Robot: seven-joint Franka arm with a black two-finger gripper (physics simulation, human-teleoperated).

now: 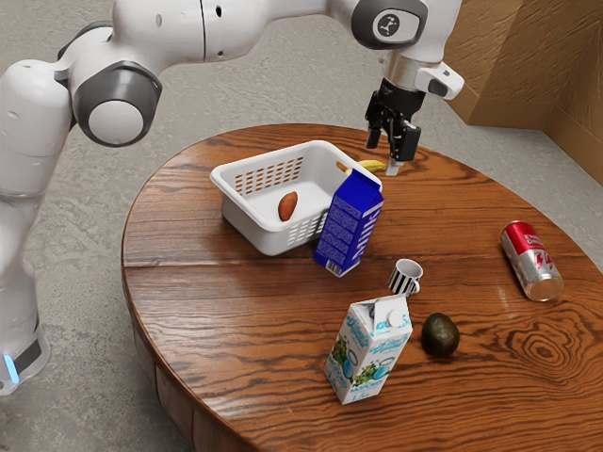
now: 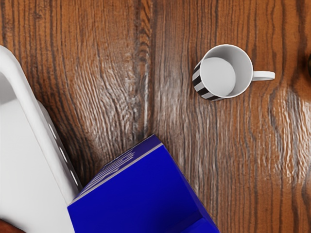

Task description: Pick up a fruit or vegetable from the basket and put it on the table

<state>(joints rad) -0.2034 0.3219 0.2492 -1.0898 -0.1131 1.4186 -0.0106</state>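
Note:
My gripper hangs open beyond the blue carton, outside the basket, with its fingers pointing down. Close by its fingertips is a yellow banana, partly hidden behind the carton; whether they touch, I cannot tell. The white basket holds a reddish-brown sweet potato on its floor. In the wrist view, the basket and a bit of the sweet potato appear beside the carton. The wooden table lies under everything.
The tall blue carton, also large in the wrist view, stands against the basket. A striped mug, a white-and-blue carton, an avocado and a red-and-silver can are on the table.

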